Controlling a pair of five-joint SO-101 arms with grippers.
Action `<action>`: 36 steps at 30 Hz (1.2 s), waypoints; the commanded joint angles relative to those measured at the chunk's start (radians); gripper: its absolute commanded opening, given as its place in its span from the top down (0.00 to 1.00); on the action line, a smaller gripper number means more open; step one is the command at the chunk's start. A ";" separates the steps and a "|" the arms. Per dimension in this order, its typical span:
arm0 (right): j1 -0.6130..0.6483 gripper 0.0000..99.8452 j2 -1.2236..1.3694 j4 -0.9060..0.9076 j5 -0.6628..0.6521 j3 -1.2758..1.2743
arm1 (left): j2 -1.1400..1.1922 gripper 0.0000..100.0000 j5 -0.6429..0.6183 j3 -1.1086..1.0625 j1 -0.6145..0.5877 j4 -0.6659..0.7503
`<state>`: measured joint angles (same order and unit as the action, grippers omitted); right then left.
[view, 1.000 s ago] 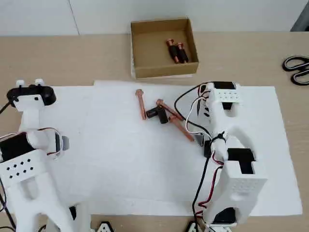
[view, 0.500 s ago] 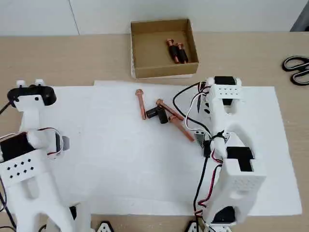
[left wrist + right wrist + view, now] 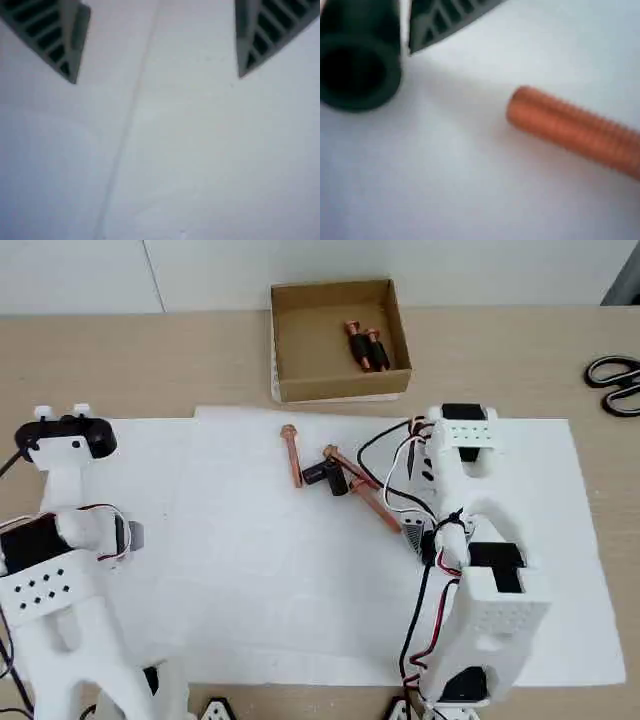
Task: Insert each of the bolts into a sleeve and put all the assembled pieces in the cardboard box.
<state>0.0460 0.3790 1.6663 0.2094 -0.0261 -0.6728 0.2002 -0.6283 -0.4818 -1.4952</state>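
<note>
The right arm is standing folded over the right half of the white sheet [image 3: 250, 570]. Its right pincer [image 3: 418, 532] is pointing down toward the sheet and clenching a black sleeve [image 3: 357, 65]. The sleeve's open end is facing the wrist camera, and one finger [image 3: 445, 20] is pressing against its side. The nearest bolt [image 3: 378, 506] is lying on the sheet with its threaded tip just beside the held sleeve, apart from it. Farther left, two other bolts [image 3: 292, 455] and two loose sleeves [image 3: 325, 476] are resting in a small cluster near the sheet's far edge. Beyond them the cardboard box [image 3: 295, 350] is sitting on the surface [image 3: 150, 360], holding two assembled pieces [image 3: 365, 346] in its right half. The left arm is resting folded at the left edge of the sheet. Its left pincer [image 3: 157, 75] is hanging released over bare sheet, fingers spread wide. Compared with a second ago, the right arm has barely moved, and its far joint is sitting no farther from the bolt cluster. The left arm, bolts, loose sleeves and box are lying where they were.
</note>
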 commanded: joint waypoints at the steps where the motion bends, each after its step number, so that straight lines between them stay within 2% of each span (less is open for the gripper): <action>1: 0.008 0.86 -0.005 -0.039 0.002 -0.018 | -0.005 0.80 0.008 0.004 0.000 0.020; 16: 0.008 0.87 0.058 -0.131 0.028 -0.080 | -0.005 0.80 0.008 0.002 0.000 0.034; 20: 0.005 0.99 0.111 -0.139 0.028 -0.075 | -0.005 0.80 0.008 0.002 0.000 0.034; 25: 0.002 1.00 0.116 -0.148 0.026 -0.068 | -0.005 0.80 0.008 0.005 0.000 0.034; 32: 0.001 1.00 -0.025 0.015 0.023 0.077 | -0.006 0.80 0.008 0.010 0.000 0.034; 36: 0.007 1.00 -0.145 0.039 0.020 0.106 | -0.006 0.80 0.008 0.010 0.000 0.034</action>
<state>0.0537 0.3514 1.6817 0.2279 0.0261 -0.6728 0.2002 -0.6283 -0.4818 -1.4830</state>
